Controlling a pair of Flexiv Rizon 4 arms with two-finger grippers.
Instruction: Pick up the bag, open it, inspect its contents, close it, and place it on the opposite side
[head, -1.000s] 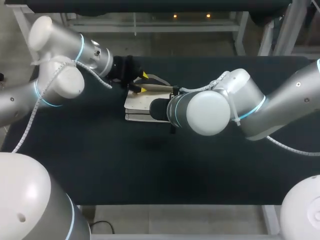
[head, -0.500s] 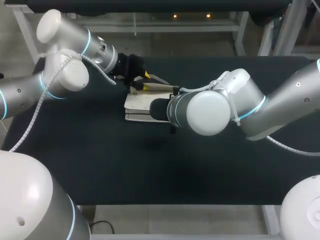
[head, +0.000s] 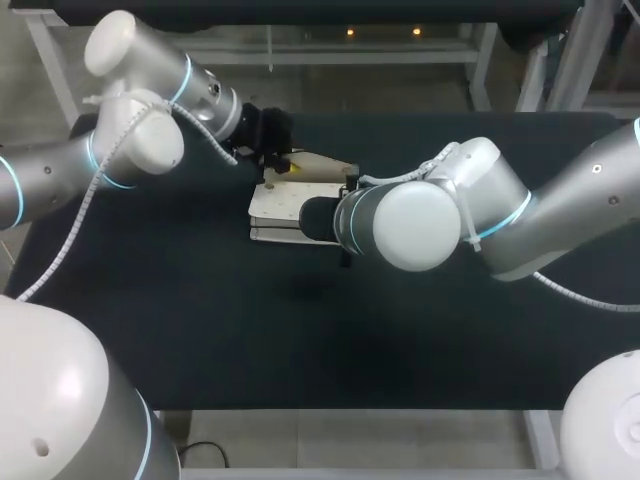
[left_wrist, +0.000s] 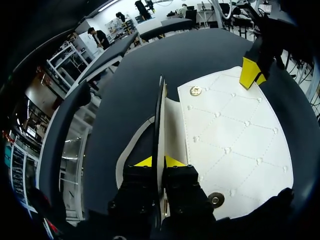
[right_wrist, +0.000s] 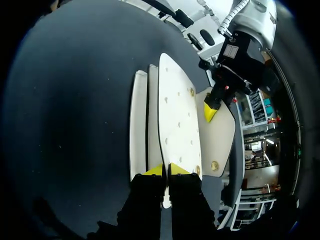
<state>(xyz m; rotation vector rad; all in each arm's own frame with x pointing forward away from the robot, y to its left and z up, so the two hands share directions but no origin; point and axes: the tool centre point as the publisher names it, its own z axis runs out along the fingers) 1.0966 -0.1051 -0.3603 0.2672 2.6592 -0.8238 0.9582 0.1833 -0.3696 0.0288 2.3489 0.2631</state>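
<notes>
Head view: over the last second the left arm (head: 130, 140) has swung toward the bag's (head: 283, 208) far side. The left gripper (head: 286, 167) has turned at the bag's far edge, where only one yellow tip now shows. The bag has not shifted on the table (head: 200, 300), and the right arm (head: 420, 225) has kept still, its wrist hiding its fingers. We judge the opening step under way, not complete. Left wrist view: the left gripper's tips are pressed together on a thin white flap (left_wrist: 160, 110), seen edge-on and raised beside the bag's quilted panel (left_wrist: 230, 145). The head view does not show this pinch. Right wrist view: the right gripper (right_wrist: 166, 170) pinches the quilted panel's near edge, with the left gripper's tip at the opposite edge of the bag. Both wrist views show the right grip. No view shows the contents.
</notes>
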